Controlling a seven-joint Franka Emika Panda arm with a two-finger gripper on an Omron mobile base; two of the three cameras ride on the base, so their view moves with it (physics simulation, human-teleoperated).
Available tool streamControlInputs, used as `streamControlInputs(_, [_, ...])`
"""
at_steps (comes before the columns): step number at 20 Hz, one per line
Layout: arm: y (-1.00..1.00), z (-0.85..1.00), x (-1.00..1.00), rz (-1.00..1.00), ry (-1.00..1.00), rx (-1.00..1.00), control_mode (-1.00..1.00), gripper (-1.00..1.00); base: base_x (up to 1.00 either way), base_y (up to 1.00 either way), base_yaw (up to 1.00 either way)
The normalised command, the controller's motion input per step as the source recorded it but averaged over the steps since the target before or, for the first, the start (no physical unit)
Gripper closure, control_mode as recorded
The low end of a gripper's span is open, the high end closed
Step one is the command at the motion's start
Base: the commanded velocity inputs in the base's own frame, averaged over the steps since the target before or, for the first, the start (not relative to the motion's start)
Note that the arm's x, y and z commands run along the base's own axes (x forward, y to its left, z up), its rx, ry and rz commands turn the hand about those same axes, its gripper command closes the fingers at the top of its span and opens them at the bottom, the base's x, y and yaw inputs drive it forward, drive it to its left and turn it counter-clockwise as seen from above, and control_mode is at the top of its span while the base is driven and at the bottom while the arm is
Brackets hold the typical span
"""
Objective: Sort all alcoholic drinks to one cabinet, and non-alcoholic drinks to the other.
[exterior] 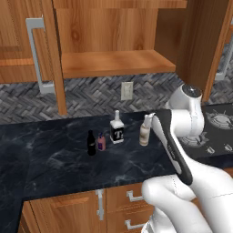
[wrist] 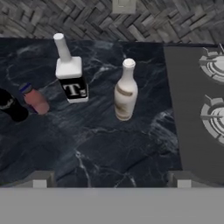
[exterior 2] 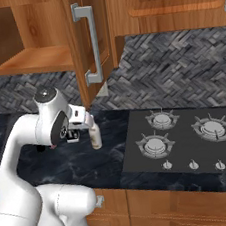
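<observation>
White arm fills the lower right of the left base view; beyond it on the dark marble desk (exterior: 54,154) stand a black cola bottle (exterior: 91,143), a pink bottle (exterior: 101,142), a square "T" bottle (exterior: 117,129) and a cream-white bottle (exterior: 145,131). Right base view: the arm bends forward, wrist beside the cream-white bottle. Hand view: the gripper (wrist: 111,178) hangs wide, empty, above the desk, short of the bottles.

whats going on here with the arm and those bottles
The robot arm's gripper hangs open above the dark counter, holding nothing. Four bottles stand there in a row: a black cola bottle, a small pink bottle, a square white bottle marked "T" and a slim cream bottle, nearest the stove. The wall cabinet above stands open with nothing on its shelf.
</observation>
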Motion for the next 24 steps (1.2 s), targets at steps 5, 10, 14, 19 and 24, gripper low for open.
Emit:
streamControlInputs(5, [0.0, -0.06, 0.0, 0.0, -0.15, 0.0, -1.0, -1.0, 0.0, 0.0, 0.0])
streamControlInputs(10, [0.0, 0.0, 0.0, 0.0, -0.15, 0.0, -1.0, -1.0, 0.0, 0.0, 0.0])
streamControlInputs(14, [0.0, 0.0, 0.0, 0.0, -0.17, 0.0, -1.0, -1.0, 0.0, 0.0, 0.0])
streamControlInputs(19, [0.0, 0.0, 0.0, 0.0, -0.15, 0.0, -1.0, -1.0, 0.0, 0.0, 0.0])
streamControlInputs(24, [0.0, 0.0, 0.01, 0.0, -0.09, 0.0, -1.0, -1.0, 0.0, 0.0, 0.0])
